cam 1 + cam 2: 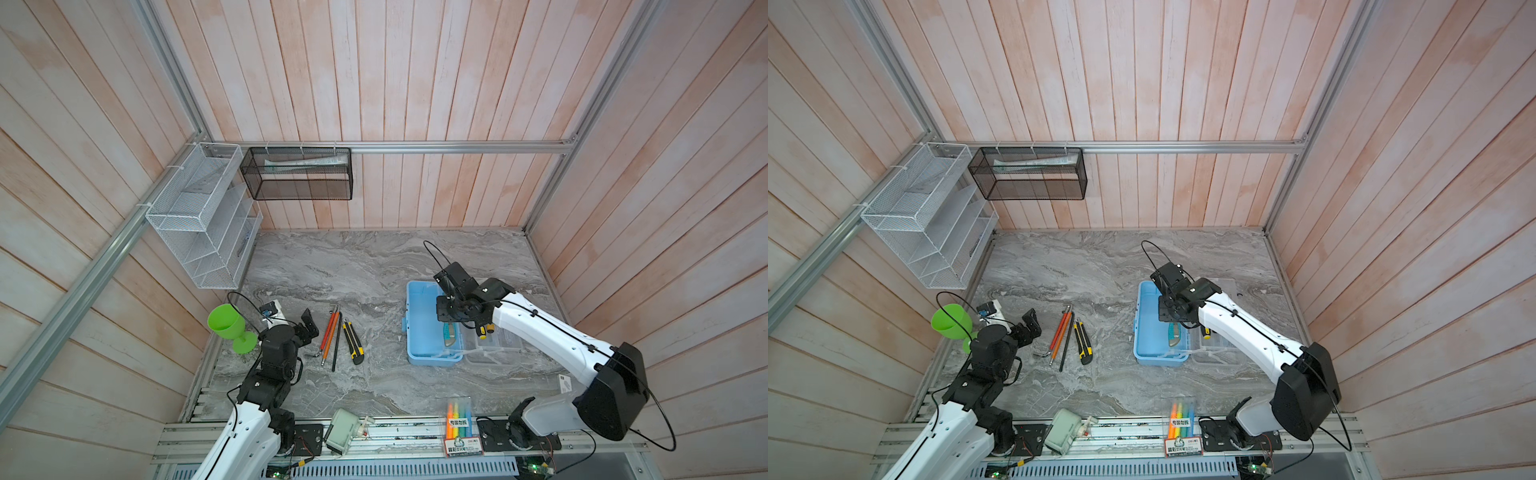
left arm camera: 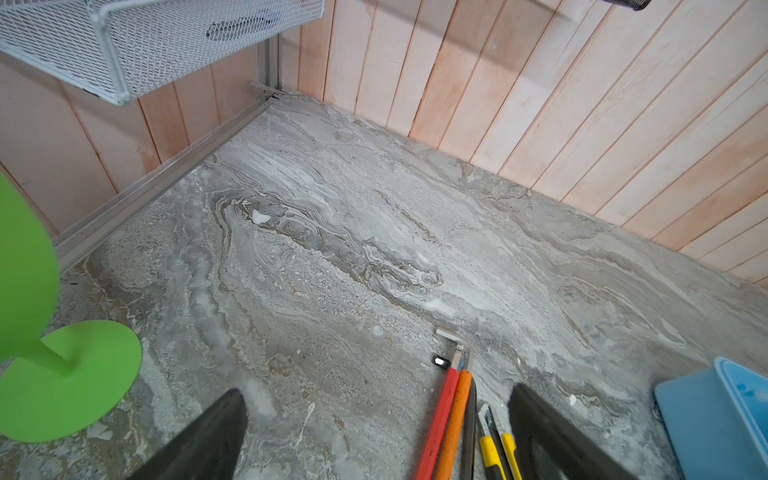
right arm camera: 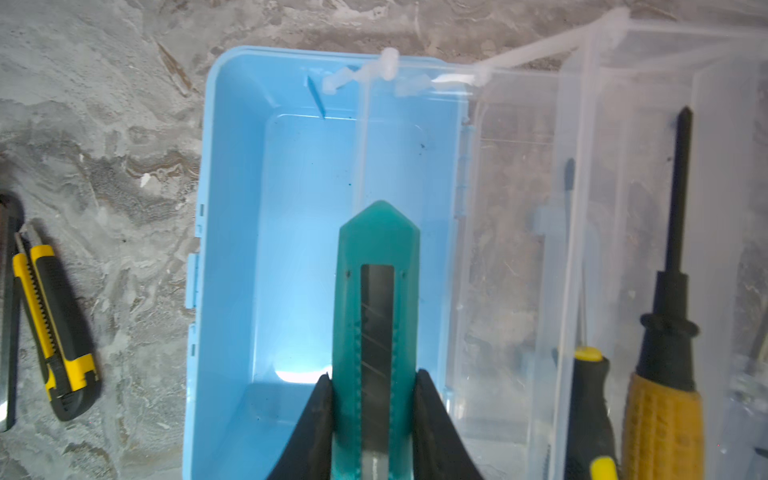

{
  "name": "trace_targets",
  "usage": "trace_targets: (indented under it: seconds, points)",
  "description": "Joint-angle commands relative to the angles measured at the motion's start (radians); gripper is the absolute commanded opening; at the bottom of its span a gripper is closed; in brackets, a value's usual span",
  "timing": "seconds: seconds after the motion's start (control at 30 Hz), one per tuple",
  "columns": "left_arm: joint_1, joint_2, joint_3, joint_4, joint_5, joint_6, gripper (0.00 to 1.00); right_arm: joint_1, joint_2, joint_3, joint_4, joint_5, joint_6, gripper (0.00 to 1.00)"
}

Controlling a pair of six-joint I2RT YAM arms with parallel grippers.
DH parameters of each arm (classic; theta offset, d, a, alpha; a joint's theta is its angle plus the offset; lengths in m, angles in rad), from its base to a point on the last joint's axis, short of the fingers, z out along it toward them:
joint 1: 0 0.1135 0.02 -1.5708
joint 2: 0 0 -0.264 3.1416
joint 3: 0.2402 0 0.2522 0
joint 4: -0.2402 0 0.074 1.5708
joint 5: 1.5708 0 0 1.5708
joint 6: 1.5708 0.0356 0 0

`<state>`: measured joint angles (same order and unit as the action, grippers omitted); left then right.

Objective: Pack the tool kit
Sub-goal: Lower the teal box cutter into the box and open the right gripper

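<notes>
The case (image 3: pixel 232 208) is light blue, its lid (image 3: pixel 519 249) clear; over it a teal knife (image 3: pixel 376 299) with a grey blade, pinched by black fingers (image 3: pixel 316 419); at the case's nine o'clock in a top view lie a yellow-and-black knife (image 1: pixel 352 342) and red and orange handles (image 1: pixel 329 332). The table (image 1: pixel 353 266) is grey marble with pale veins; the walls (image 1: pixel 415 83) pinkish planks; the goblet (image 1: pixel 226 326) at nine o'clock bright green; the screwdrivers (image 3: pixel 660 395) yellow and black; one basket (image 1: pixel 195 216) white mesh, another (image 1: pixel 297 174) black mesh.
</notes>
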<state>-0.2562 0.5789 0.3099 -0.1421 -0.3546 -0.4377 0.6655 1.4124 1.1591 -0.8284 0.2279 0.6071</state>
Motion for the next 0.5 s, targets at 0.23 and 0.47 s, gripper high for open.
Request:
trace_targets:
  seconds: [0.23,0.47]
  points:
    - [0.005,0.002,-0.007,0.012,0.008,0.010,1.00,-0.081,0.064,-0.035,0.115,-0.030,-0.032,0.05]
    - [0.005,0.001,-0.007,0.012,0.008,0.008,1.00,-0.110,0.116,-0.023,0.145,-0.063,-0.064,0.17]
